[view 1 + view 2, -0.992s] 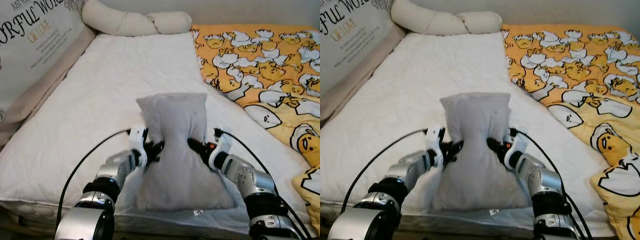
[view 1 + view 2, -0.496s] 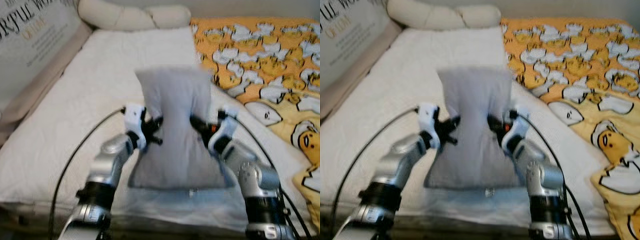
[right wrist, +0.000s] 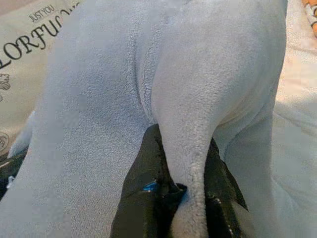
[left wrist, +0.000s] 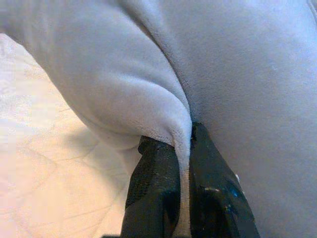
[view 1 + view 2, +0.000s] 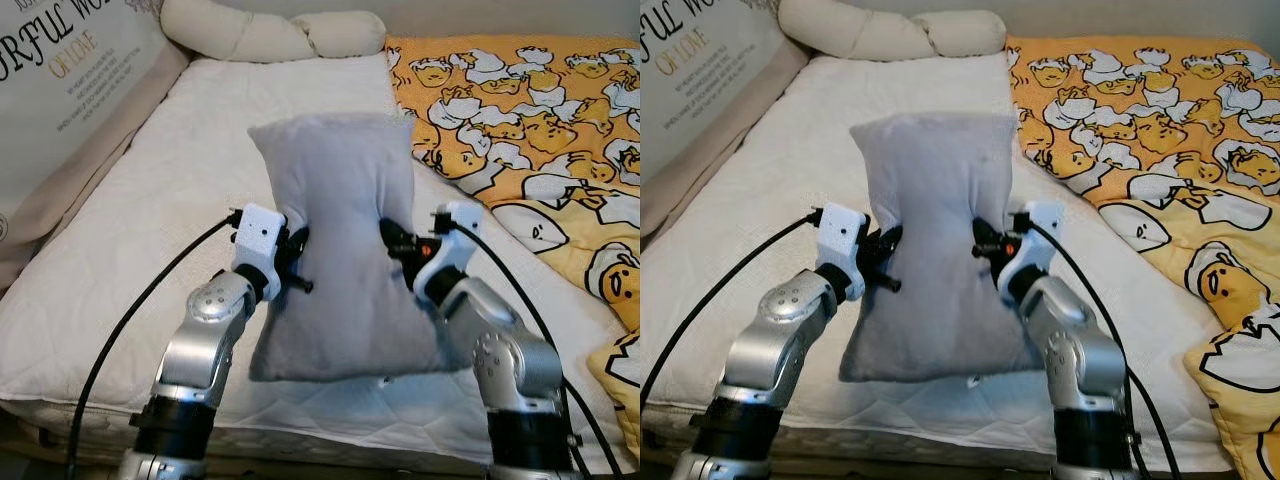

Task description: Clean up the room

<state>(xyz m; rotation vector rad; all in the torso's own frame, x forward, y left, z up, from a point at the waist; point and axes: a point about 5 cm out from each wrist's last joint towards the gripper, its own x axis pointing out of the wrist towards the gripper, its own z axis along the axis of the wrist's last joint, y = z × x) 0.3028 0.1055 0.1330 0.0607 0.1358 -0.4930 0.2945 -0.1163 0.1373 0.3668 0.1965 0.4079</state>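
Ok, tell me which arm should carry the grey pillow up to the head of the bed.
Neither alone. The left hand and right hand each pinch a fold on opposite sides of the grey pillow, held above the white mattress. Both should probably carry it together; the bolster lies straight ahead.

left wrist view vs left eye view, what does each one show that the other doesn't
The left wrist view alone shows the grip up close: the left tool's black fingers shut on a fold of the grey pillow.

The left eye view alone shows the right tool pinching the pillow's other side, the yellow egg-character blanket, the cream bolster at the head of the bed, and a printed cushion along the left edge.

Both show the grey pillow and the white quilted mattress under it.
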